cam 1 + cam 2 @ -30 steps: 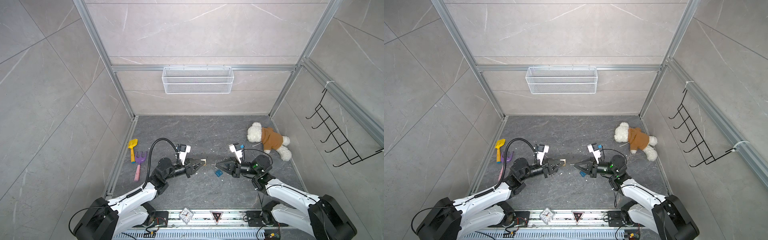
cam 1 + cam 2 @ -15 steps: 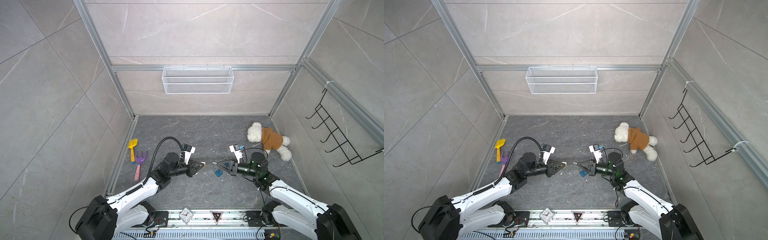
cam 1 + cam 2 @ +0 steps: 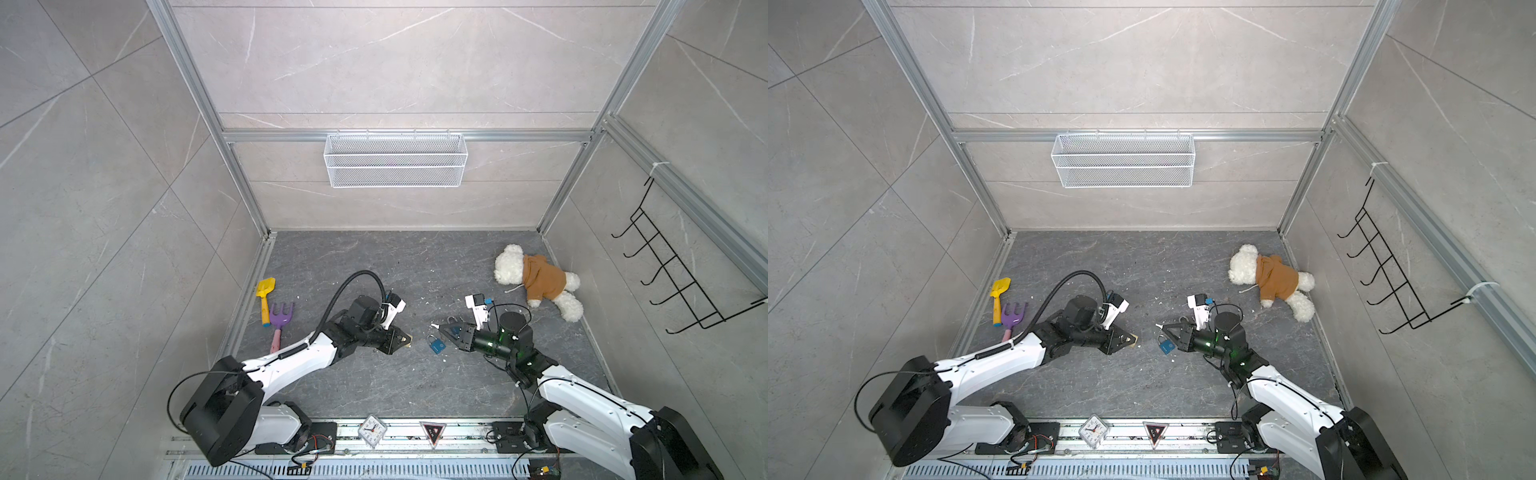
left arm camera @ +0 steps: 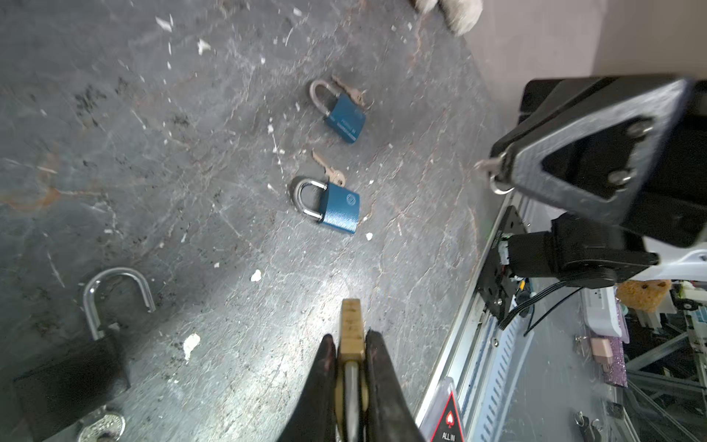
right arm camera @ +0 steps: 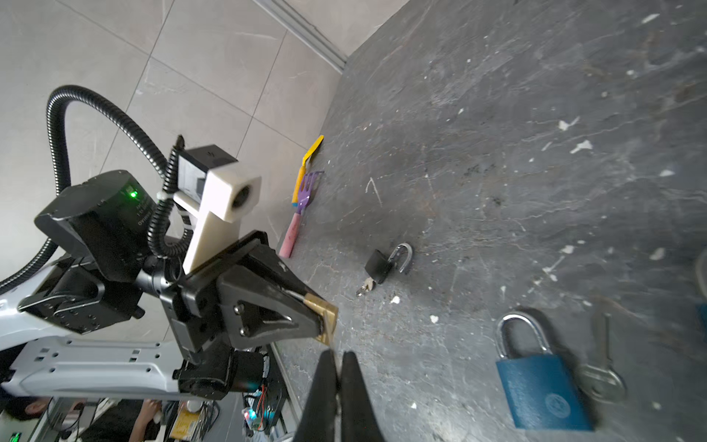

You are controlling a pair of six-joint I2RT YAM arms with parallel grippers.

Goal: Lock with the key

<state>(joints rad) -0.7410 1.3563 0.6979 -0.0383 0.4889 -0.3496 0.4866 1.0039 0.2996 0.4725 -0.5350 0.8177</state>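
Lock [image 4: 351, 319]: brass, clamped in left hand [image 4: 351, 337], raised off the bench [image 4: 191, 153].
Key [image 4: 485, 165]: pinched in right hand [image 5: 337, 356], near the lock, not touching.
Blue locks [image 4: 340, 208]: two, on the bench.

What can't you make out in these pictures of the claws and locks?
Key in the right claw: only a blurred metal tip shows, left wrist view; claw covers the rest.
Brass lock keyhole: edge-on in the left wrist view, too small elsewhere.
One blue padlock: cut off by the right wrist view's edge.
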